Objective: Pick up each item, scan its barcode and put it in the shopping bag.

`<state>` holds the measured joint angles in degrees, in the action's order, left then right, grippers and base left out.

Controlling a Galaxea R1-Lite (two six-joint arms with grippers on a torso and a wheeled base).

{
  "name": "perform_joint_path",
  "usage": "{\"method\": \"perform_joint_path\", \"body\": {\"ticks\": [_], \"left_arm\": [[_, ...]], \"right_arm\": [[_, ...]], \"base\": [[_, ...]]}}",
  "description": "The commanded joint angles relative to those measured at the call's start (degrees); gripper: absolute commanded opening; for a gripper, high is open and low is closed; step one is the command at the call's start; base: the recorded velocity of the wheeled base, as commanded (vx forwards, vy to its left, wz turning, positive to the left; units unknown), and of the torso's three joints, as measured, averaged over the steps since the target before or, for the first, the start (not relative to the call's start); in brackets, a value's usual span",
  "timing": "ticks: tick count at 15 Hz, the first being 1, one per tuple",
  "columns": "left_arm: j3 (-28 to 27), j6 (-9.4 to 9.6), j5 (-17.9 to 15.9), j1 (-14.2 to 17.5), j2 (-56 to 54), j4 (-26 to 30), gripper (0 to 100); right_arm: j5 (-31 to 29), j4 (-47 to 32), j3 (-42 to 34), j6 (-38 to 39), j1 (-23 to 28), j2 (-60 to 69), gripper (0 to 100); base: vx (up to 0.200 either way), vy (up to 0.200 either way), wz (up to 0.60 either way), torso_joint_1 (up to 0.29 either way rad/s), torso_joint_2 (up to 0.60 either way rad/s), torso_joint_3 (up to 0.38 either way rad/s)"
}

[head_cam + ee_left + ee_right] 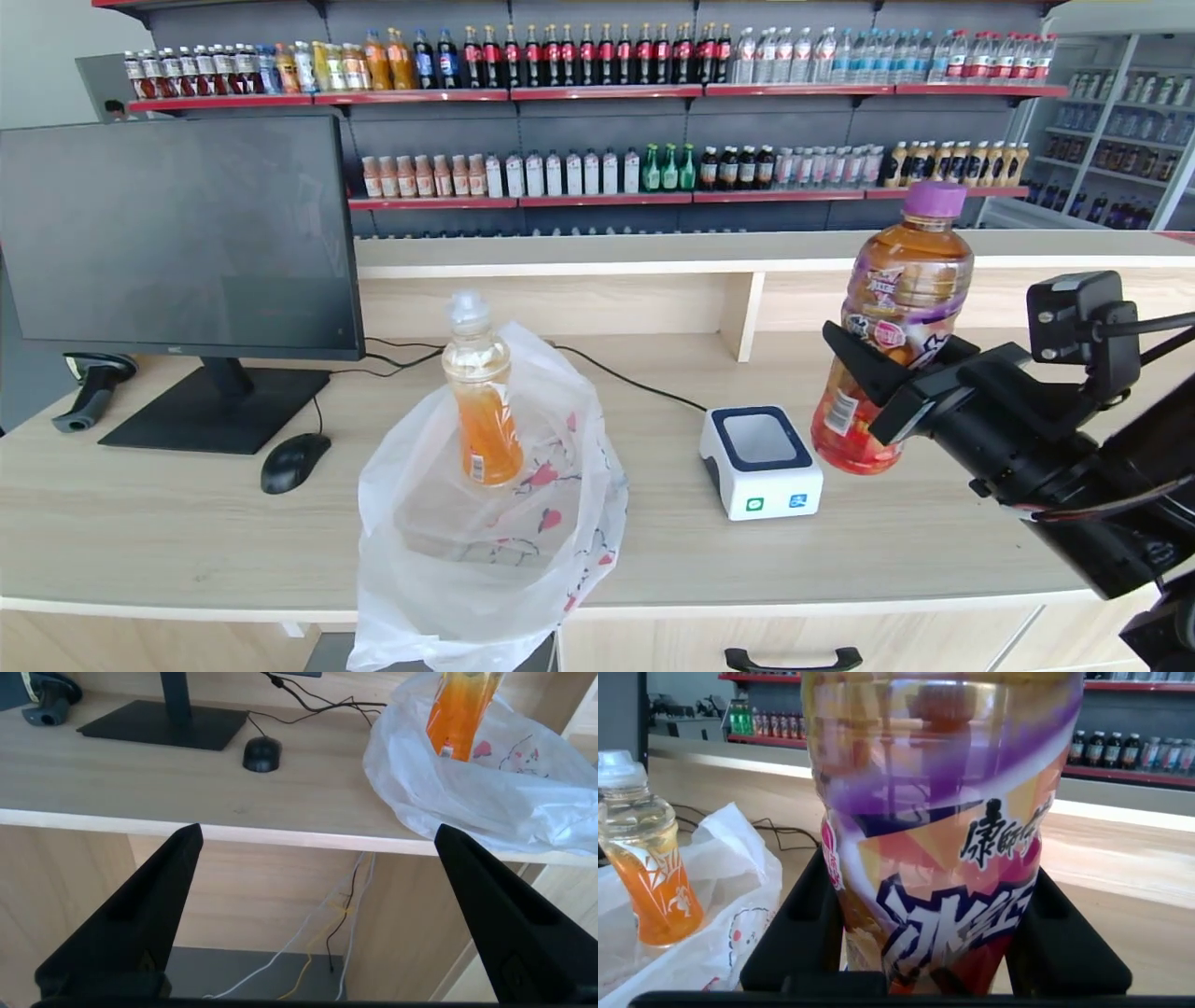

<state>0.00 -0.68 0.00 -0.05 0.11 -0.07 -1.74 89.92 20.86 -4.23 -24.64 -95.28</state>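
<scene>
My right gripper (887,387) is shut on a tea bottle (892,345) with a purple cap and a purple-orange label, held upright in the air just right of the white barcode scanner (761,460). Up close, the tea bottle (943,831) stands between the black fingers (799,924). A white plastic shopping bag (485,532) sits at the counter's front edge with an orange drink bottle (479,406) standing upright in it. My left gripper (318,915) is open, above and in front of the counter edge, facing the shopping bag (476,775) and the orange bottle (460,714).
A black monitor (177,243) stands at the counter's left, with a black mouse (294,462) in front and a handheld scanner (93,390) at the far left. A cable (625,378) runs to the barcode scanner. Shelves of drinks (597,112) line the back wall.
</scene>
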Motion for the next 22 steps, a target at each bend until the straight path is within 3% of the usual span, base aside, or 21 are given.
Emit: {"method": "perform_joint_path", "body": {"ticks": [1, 3, 6, 10, 15, 18, 22], "left_arm": [[0.0, -0.02, 0.0, 0.05, -0.02, -0.01, 100], [0.0, -0.2, 0.0, 0.05, -0.02, -0.01, 100], [0.0, 0.16, 0.0, -0.04, -0.02, -0.01, 100], [0.0, 0.07, 0.0, 0.05, -0.02, -0.01, 100], [0.0, 0.07, 0.0, 0.05, -0.02, -0.01, 100], [0.0, 0.07, 0.0, 0.05, -0.02, -0.01, 100], [0.0, 0.07, 0.0, 0.05, -0.02, -0.01, 100]], "right_arm": [[1.13, 0.08, 0.15, 0.1, -0.06, -1.4, 0], [2.97, 0.08, 1.47, -1.66, -0.06, -2.45, 0], [6.75, 0.08, 3.14, -12.12, -0.5, -6.58, 0], [7.63, 0.08, 11.4, -21.96, -1.55, -10.36, 0], [11.5, 0.08, 14.91, -26.8, -2.61, -12.91, 0], [20.9, 0.08, 18.87, -31.63, -2.52, -17.22, 0], [24.77, 0.08, 18.34, -35.32, -2.61, -17.04, 0]], "base": [[0.0, 0.0, 0.0, 0.0, 0.0, 0.0], [0.0, 0.0, 0.0, 0.0, 0.0, 0.0], [0.0, 0.0, 0.0, 0.0, 0.0, 0.0], [0.0, 0.0, 0.0, 0.0, 0.0, 0.0], [0.0, 0.0, 0.0, 0.0, 0.0, 0.0], [0.0, 0.0, 0.0, 0.0, 0.0, 0.0], [0.0, 0.0, 0.0, 0.0, 0.0, 0.0]]}}
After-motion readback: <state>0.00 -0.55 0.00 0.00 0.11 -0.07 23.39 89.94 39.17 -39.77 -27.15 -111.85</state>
